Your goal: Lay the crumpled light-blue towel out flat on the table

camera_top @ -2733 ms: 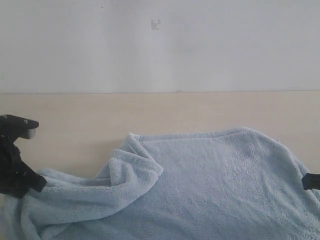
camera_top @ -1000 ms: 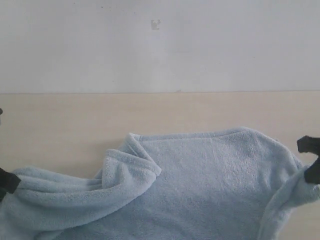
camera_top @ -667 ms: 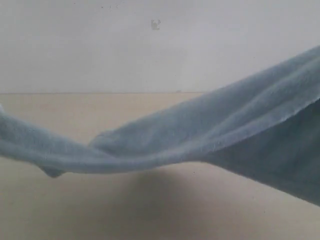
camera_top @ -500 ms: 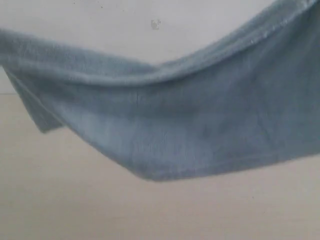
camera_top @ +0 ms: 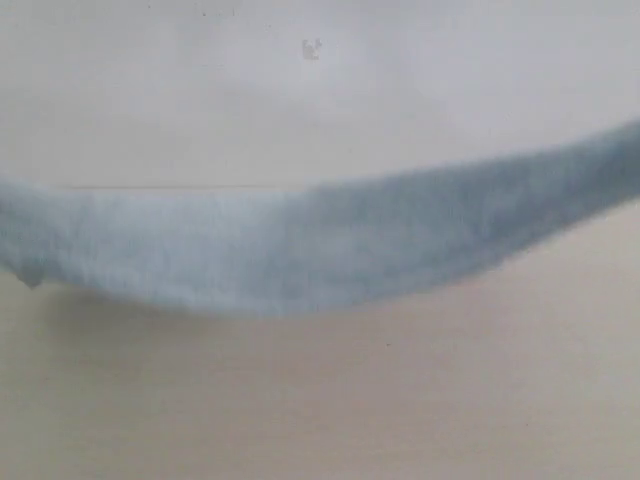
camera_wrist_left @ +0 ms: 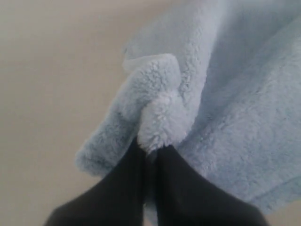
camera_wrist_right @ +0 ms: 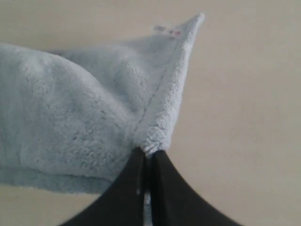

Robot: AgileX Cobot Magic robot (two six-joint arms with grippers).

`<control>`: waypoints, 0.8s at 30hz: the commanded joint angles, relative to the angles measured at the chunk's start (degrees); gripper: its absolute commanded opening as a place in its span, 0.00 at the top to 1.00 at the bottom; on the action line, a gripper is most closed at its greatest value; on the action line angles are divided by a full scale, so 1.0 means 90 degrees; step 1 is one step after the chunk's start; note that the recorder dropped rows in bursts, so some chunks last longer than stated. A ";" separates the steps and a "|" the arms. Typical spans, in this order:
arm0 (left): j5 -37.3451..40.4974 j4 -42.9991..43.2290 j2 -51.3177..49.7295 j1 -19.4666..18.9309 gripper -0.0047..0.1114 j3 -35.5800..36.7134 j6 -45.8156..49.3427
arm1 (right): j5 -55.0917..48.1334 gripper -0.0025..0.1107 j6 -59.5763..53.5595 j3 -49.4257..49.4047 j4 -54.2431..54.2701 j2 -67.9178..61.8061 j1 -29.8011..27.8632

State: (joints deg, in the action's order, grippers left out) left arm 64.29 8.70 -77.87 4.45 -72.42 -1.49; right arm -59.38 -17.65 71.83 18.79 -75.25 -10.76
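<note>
The light-blue towel (camera_top: 300,250) hangs in the air as a blurred sagging band across the whole exterior view, above the beige table (camera_top: 330,400). Neither gripper shows in that view. In the left wrist view my left gripper (camera_wrist_left: 150,149) is shut on a bunched fold of the towel (camera_wrist_left: 160,117). In the right wrist view my right gripper (camera_wrist_right: 148,153) is shut on the hemmed edge of the towel (camera_wrist_right: 84,117), near the corner that carries the small white tag (camera_wrist_right: 167,30) with red print.
A white-grey wall (camera_top: 320,90) rises behind the table's far edge and bears a small dark mark (camera_top: 312,48). Bare table surface (camera_wrist_right: 244,117) lies under the hanging towel.
The towel lay crumpled on the table earlier. Both grippers have since lifted it off the surface, and it now swings stretched between them, lower than half a second ago.
</note>
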 commanded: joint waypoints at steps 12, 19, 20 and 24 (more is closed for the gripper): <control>-0.0364 -0.0179 -0.0054 -0.0027 0.93 0.2620 0.0166 | 0.1318 0.98 0.1465 -0.3226 -0.1780 -0.0011 -0.0004; -0.0332 -0.0249 -0.0054 -0.0027 0.84 0.2871 0.0466 | 0.1233 0.87 0.1742 -0.3481 -0.2157 -0.0160 -0.0004; -0.0356 -0.0272 -0.0054 -0.0027 0.80 0.2871 0.0466 | 0.1234 0.81 0.1747 -0.3481 -0.2157 -0.0161 -0.0004; -0.0381 -0.0272 -0.0054 -0.0027 0.51 0.2871 0.0466 | 0.1341 0.61 0.1806 -0.3481 -0.2157 -0.0161 -0.0004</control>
State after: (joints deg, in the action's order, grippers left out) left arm 61.11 6.87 -78.62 4.45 -46.67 2.34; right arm -48.34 -2.08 40.55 0.00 -76.50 -10.76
